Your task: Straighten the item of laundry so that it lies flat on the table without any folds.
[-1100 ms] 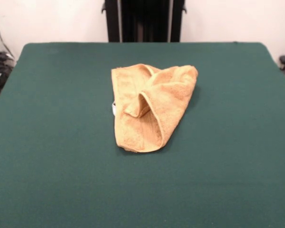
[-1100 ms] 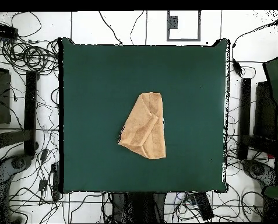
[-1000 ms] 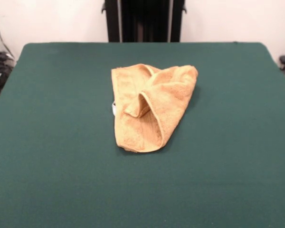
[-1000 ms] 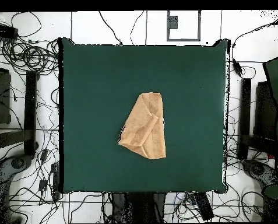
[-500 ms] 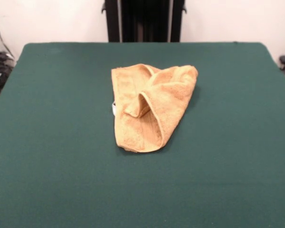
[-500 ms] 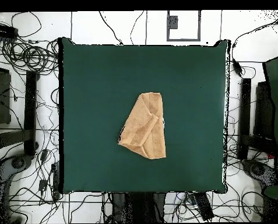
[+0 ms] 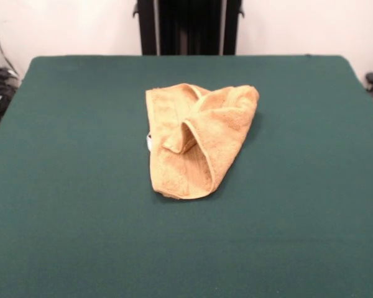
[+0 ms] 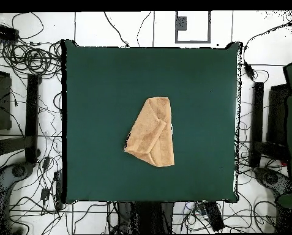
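The towel (image 7: 196,139) lies crumpled near the middle of the table (image 7: 62,186), folded over itself into a rough wedge. In the front view its wide end points to about 1 o'clock and its narrower rounded end to about 7 o'clock, with one flap doubled across the middle, leaving a raised ridge. A small white tag (image 7: 148,141) peeks out at the towel's 9 o'clock edge (as seen from the front).

There is one towel, one table and no gripper in either view, so the fingers' state cannot be told, nor how the towel lies relative to them.

The front view shows the dark pedestal (image 7: 188,26) at 12 o'clock beyond the table. The overhead view shows the towel (image 8: 152,132) as a tapered patch and tangled cables (image 8: 32,58) on the floor around the table (image 8: 99,79).
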Action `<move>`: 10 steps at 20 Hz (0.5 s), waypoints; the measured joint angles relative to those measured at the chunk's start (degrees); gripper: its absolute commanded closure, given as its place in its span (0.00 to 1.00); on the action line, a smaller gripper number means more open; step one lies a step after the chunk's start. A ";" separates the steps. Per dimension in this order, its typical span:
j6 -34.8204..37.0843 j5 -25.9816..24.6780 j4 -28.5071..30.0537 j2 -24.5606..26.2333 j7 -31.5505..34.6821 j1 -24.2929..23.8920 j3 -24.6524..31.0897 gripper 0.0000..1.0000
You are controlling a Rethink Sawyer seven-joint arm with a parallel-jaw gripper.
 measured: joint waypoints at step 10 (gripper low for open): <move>-1.06 14.43 -0.49 13.18 -20.58 -6.08 0.85 0.00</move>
